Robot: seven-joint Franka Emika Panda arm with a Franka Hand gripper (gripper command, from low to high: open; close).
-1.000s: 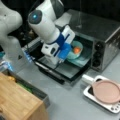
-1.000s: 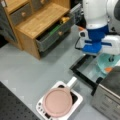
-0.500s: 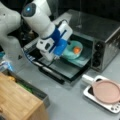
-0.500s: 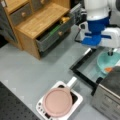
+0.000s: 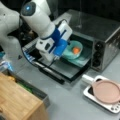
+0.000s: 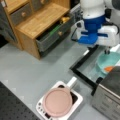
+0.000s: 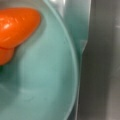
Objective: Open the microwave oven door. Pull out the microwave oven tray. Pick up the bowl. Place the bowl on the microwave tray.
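The silver microwave oven stands with its door folded down flat. At the oven's mouth the dark tray is pulled out. The turquoise bowl with an orange lump sits on it. My gripper is at the bowl's left rim, open. In a front view the bowl lies right below the blue hand. The wrist view is filled by the bowl and the lump, with grey tray metal beside the rim.
A flat pink pan with a stubby handle rests on a white cooktop in front of the oven, and both show again in a front view. A wooden drawer cabinet has one drawer open.
The gripper has risen slightly over the tray. The arm's upper part has swung toward a front view's left.
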